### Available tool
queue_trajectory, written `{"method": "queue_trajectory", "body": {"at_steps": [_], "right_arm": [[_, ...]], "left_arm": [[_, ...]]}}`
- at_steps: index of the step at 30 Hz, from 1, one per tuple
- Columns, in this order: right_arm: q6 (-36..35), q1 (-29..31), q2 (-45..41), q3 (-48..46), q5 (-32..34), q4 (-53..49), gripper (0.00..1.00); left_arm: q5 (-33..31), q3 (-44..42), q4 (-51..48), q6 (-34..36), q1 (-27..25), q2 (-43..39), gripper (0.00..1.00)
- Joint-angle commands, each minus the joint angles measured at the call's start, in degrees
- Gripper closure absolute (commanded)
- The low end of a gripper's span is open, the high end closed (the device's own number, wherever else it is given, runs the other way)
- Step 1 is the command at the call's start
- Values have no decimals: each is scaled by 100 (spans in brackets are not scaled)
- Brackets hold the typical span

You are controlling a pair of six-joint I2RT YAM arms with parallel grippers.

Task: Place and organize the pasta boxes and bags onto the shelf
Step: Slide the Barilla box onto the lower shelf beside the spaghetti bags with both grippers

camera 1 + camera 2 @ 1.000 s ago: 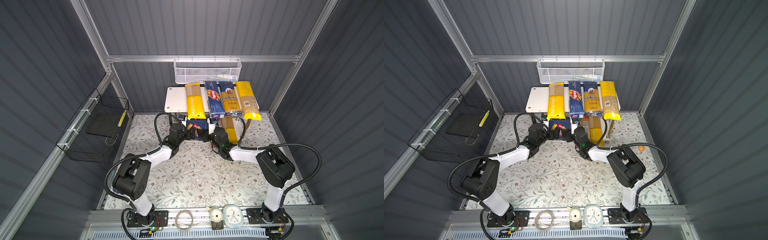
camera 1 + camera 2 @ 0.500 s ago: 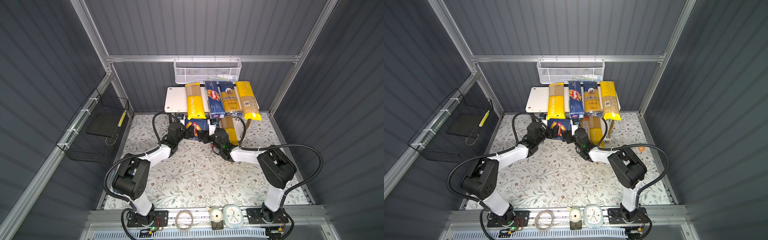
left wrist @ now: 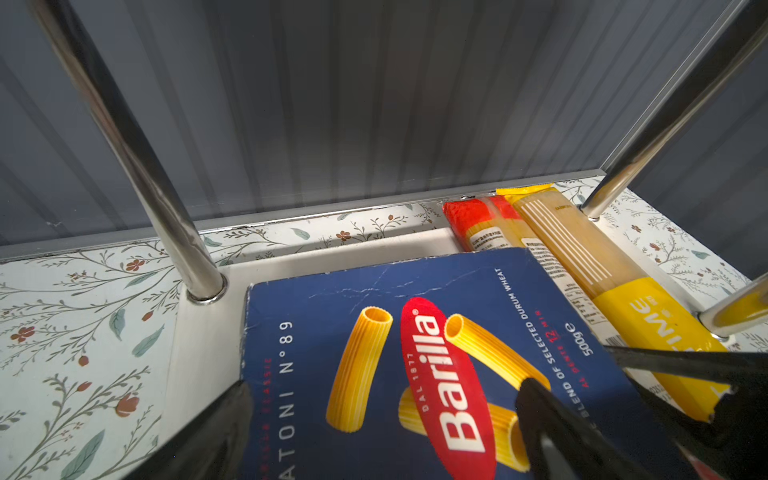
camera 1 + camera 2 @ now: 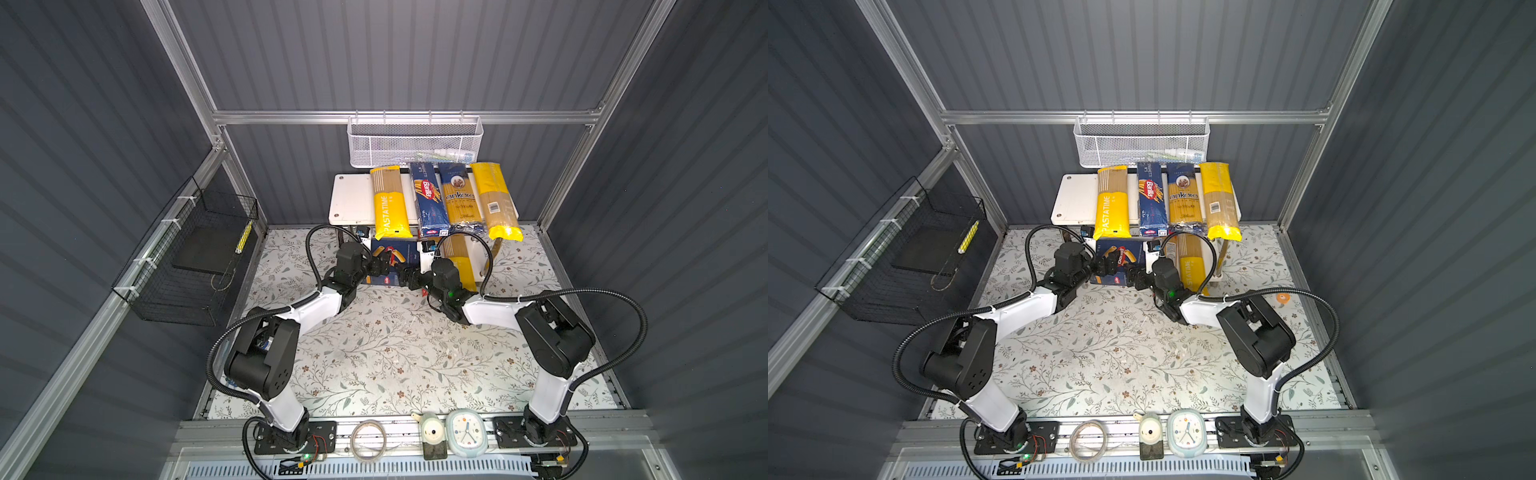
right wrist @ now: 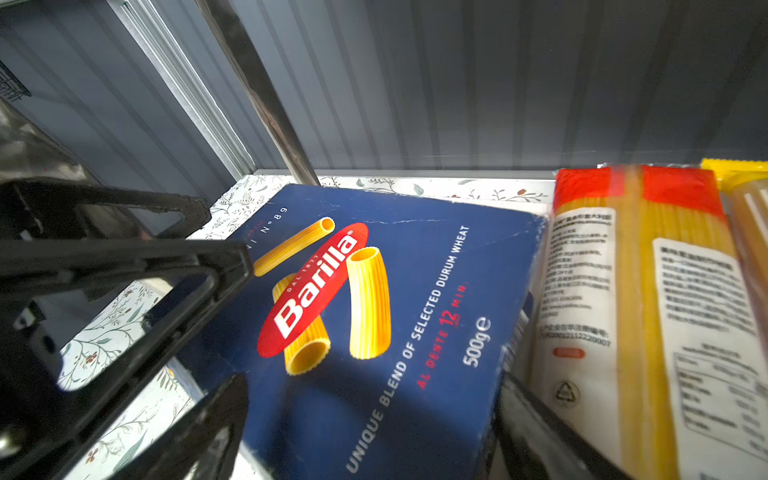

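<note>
Two Barilla boxes counted: narrow spaghetti box [image 4: 428,199], wide rigatoni box [image 3: 436,365]. Five spaghetti bags counted: two yellow PASTATIME bags [image 4: 388,201] [image 4: 1192,259], one ankara bag [image 4: 459,197], one yellow-ended barcode bag [image 4: 494,199], one red-ended bag [image 5: 615,291]. One two-tier shelf [image 4: 349,199]. Two baskets: white mesh [image 4: 415,141], black wire [image 4: 195,257]. Two arms seen.

The rigatoni box [image 3: 415,374] is dark blue with a red oval Barilla logo and yellow ridged tubes. Beside the rigatoni box lies a clear bag with red ends [image 5: 631,291], then a yellow PASTATIME bag [image 3: 623,299]. The shelf [image 4: 351,199] is white with chrome legs [image 3: 133,158]. The tabletop [image 4: 395,353] is white with a grey-green leaf and brown flower print. The fingers [image 5: 145,291] are black.
</note>
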Motion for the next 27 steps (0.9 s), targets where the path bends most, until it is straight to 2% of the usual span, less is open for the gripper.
{"method": "queue_trajectory", "body": {"at_steps": [1,10,16,22,27], "right_arm": [[-38,-4,-445,-173,-196,-68,7],[-163,-26,-1495,-632,-410,-1181,7],[-184,-32,-2057,-884,-1092,-2068,7],[-25,37,-2527,-1360,-1524,-2228,8],[122,155,-2436,-1588,-1864,-1975,9]], "left_arm": [[10,250,-110,177,20,-123,0],[-25,464,-1329,41,20,-647,0],[166,221,-1912,-22,25,-1067,0],[6,-134,-2414,-261,20,-1676,0],[-132,-666,-2707,-349,22,-2380,0]]}}
